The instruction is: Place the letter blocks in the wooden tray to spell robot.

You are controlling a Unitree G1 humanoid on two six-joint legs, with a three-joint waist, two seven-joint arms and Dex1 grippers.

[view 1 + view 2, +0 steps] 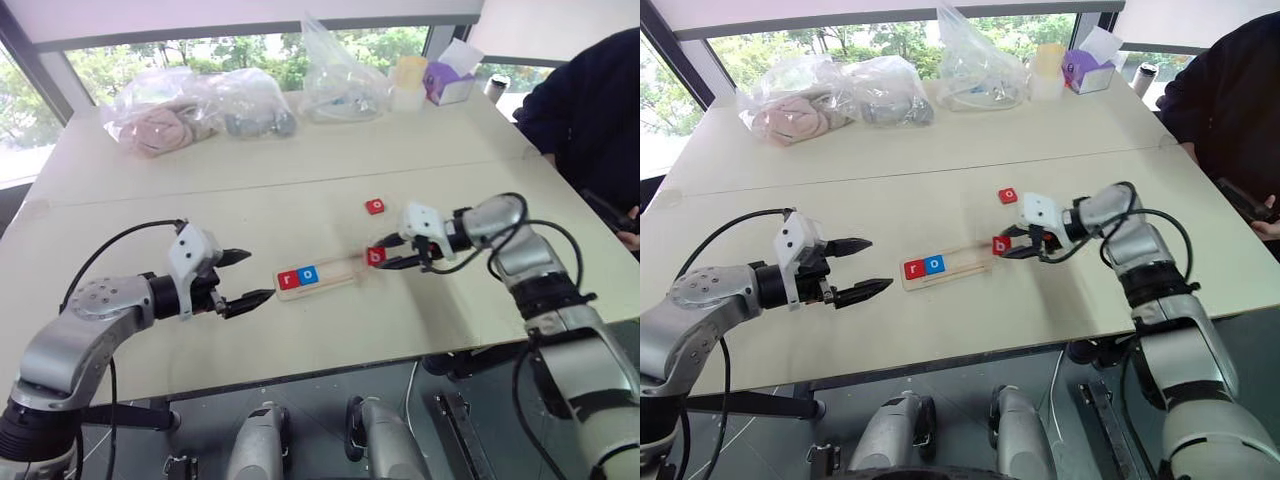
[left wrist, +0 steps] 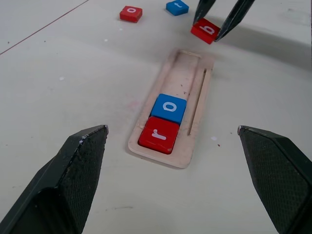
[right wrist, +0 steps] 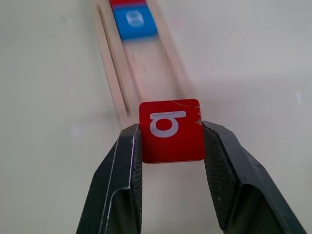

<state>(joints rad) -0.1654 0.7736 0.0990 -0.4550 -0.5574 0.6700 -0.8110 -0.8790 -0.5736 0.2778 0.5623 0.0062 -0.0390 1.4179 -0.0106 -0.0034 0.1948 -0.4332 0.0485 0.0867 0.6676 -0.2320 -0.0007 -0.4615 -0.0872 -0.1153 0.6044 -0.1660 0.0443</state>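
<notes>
Right pincer grips red "b" block; tray reads "ro".

In the pale-wood tray lie a red "r" block and a blue "o" block; beyond the tray's far end are a red "b" block, a red "o" block and a blue block.
</notes>
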